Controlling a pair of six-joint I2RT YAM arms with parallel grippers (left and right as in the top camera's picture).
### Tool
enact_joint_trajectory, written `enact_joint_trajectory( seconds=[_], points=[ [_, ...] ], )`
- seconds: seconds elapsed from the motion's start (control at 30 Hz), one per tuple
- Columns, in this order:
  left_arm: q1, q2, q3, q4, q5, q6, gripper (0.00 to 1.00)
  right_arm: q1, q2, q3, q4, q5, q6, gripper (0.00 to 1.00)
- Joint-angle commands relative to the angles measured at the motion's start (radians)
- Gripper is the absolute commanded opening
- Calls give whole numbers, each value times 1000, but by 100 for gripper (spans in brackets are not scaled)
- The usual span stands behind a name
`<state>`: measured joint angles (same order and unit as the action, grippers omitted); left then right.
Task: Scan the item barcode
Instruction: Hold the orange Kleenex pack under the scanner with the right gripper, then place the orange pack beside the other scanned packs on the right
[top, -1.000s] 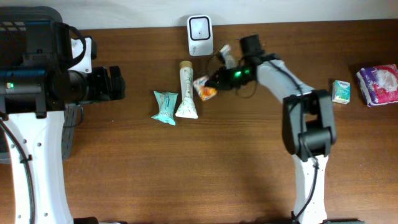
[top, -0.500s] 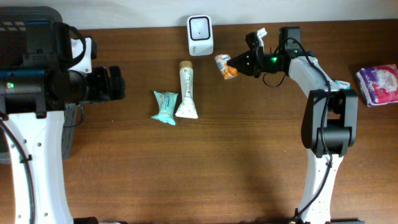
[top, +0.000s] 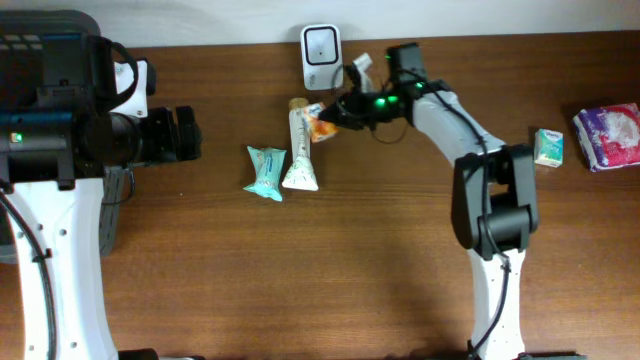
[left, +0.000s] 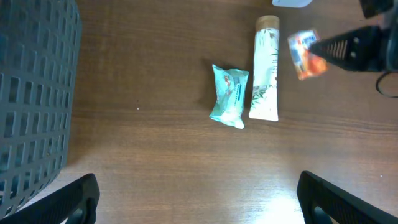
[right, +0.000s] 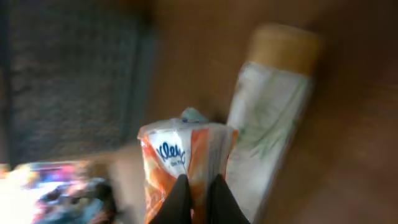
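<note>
My right gripper (top: 337, 117) is shut on an orange Kleenex tissue pack (top: 320, 127) and holds it above the table, just below the white barcode scanner (top: 321, 44). The pack hangs beside the cap end of a white tube (top: 299, 145). In the right wrist view the black fingers (right: 179, 198) pinch the pack (right: 180, 152) at its lower edge, with the tube (right: 267, 118) blurred behind it. My left gripper (top: 190, 133) stands open at the far left, nothing between its fingers. The left wrist view shows the pack (left: 305, 55) off the table at upper right.
A teal snack packet (top: 266, 171) lies left of the tube. A small green box (top: 547, 146) and a purple-and-white packet (top: 607, 135) sit at the far right. A dark mesh basket (left: 31, 93) stands at the left edge beside the left arm.
The right arm swung right with the orange pack, then back left; the pack now hangs below the scanner by the tube's cap. The left arm has not moved.
</note>
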<state>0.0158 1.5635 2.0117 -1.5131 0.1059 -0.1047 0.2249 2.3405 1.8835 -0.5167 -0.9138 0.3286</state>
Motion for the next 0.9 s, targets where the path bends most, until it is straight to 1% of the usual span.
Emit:
enact_joint_trajectory(
  seconds=[0.0, 0.03, 0.07, 0.1, 0.13, 0.17, 0.27, 0.33, 0.43, 0.53, 0.57, 0.6, 0.67, 0.7, 0.73, 0.8, 0.83, 0.87],
  points=[
    [-2, -3, 2, 2, 10, 12, 99, 27, -45, 208, -121, 637, -197, 4],
    [-2, -3, 2, 2, 10, 12, 99, 47, -45, 245, -111, 773, -305, 4],
    [-2, -3, 2, 2, 10, 12, 99, 65, -45, 253, -75, 853, -419, 4],
    [-2, -3, 2, 2, 10, 12, 99, 92, -38, 251, -10, 941, -652, 4],
    [-2, -3, 2, 2, 10, 12, 99, 108, -26, 251, 32, 974, -784, 4],
    [-2, -3, 2, 2, 10, 12, 99, 116, -10, 251, 71, 975, -865, 4],
    [-2, -3, 2, 2, 10, 12, 99, 122, 46, 250, 212, 975, -942, 4],
    [-2, -3, 2, 2, 10, 12, 99, 124, 92, 250, 333, 975, -942, 4],
    [-2, -3, 2, 2, 10, 12, 99, 124, 142, 250, 444, 974, -942, 4],
    [-2, -3, 2, 2, 10, 12, 99, 124, 165, 251, 496, 975, -937, 4],
    [-2, -3, 2, 2, 10, 12, 99, 124, 163, 251, 518, 982, -898, 4],
    [-2, -3, 2, 2, 10, 12, 99, 122, 156, 253, 559, 1029, -822, 4],
    [-2, -3, 2, 2, 10, 12, 99, 109, 122, 254, 577, 1188, -652, 4],
    [-2, -3, 2, 2, 10, 12, 99, 92, 93, 254, 555, 1332, -538, 4],
    [-2, -3, 2, 2, 10, 12, 99, 63, 63, 254, 482, 1444, -437, 4],
    [-2, -3, 2, 2, 10, 12, 99, -16, -2, 254, 237, 1461, -327, 4],
    [-2, -3, 2, 2, 10, 12, 99, -88, -34, 254, 78, 1461, -255, 4],
    [-2, -3, 2, 2, 10, 12, 99, -151, -47, 254, -24, 1460, -210, 4]
  ],
)
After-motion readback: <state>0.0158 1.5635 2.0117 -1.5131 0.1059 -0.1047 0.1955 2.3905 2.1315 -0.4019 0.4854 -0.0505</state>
